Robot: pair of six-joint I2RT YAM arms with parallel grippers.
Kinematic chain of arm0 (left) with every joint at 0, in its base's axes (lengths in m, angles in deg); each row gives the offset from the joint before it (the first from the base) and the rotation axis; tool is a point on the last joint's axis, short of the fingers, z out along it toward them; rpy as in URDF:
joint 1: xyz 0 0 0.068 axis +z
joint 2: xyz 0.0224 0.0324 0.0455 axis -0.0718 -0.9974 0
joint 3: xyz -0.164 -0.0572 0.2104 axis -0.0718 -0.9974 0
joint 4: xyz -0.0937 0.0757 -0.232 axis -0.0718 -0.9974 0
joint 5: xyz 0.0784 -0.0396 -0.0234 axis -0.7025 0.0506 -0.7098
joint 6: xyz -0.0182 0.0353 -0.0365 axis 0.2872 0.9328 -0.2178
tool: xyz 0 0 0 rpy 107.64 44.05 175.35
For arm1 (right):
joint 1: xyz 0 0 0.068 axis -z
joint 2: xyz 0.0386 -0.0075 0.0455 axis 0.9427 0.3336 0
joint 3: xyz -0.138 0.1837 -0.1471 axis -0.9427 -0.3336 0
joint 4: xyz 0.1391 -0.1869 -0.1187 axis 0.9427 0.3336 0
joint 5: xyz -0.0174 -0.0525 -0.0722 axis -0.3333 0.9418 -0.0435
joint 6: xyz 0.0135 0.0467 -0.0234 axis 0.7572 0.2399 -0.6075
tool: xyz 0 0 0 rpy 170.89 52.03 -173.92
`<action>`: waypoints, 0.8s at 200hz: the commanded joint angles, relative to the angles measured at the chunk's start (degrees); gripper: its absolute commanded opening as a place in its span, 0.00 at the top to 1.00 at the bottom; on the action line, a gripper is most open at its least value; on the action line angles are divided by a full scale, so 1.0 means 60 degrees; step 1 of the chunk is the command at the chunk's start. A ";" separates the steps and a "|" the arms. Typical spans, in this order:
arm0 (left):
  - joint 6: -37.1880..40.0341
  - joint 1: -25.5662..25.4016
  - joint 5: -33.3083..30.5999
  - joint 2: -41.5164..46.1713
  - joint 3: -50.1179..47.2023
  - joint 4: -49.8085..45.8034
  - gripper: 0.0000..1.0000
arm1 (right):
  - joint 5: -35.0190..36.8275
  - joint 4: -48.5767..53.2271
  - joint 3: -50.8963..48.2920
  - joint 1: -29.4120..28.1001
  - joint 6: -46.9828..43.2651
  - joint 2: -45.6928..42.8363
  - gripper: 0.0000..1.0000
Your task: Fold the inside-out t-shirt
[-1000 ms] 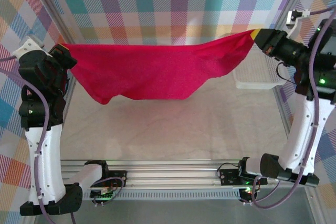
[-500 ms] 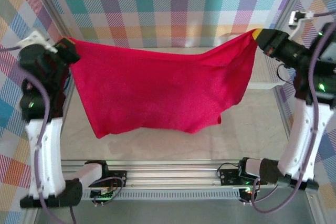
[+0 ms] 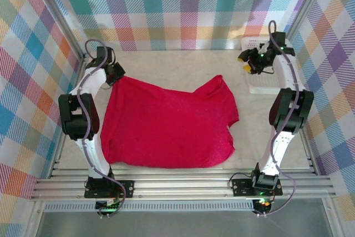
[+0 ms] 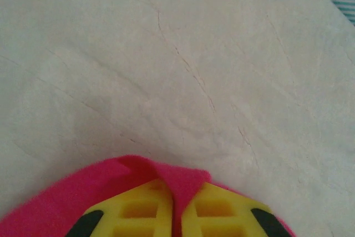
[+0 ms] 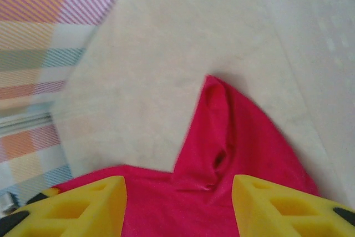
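T-shirt point(image 3: 166, 126) corner sits pinched in left tool point(image 4: 176, 203).

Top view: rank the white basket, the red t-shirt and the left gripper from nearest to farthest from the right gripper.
From the right gripper, at the far right of the table:
1. the white basket, right beside it at the right edge.
2. the red t-shirt, to its left, mid-table.
3. the left gripper, across the table at the shirt's far-left corner.

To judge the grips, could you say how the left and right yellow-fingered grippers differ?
Left gripper: fingers almost together, pinching the bright red fabric t-shirt. Right gripper: fingers wide apart, holding nothing. Left sits at the shirt's corner; right hangs clear of it. Both share yellow fingers.
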 commanded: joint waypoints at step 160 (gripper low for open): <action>-0.0249 -0.0443 0.0232 0.1660 -0.2960 0.1138 0.95 | 0.2382 0.0223 -0.0146 -0.3060 -0.0915 0.1678 0.57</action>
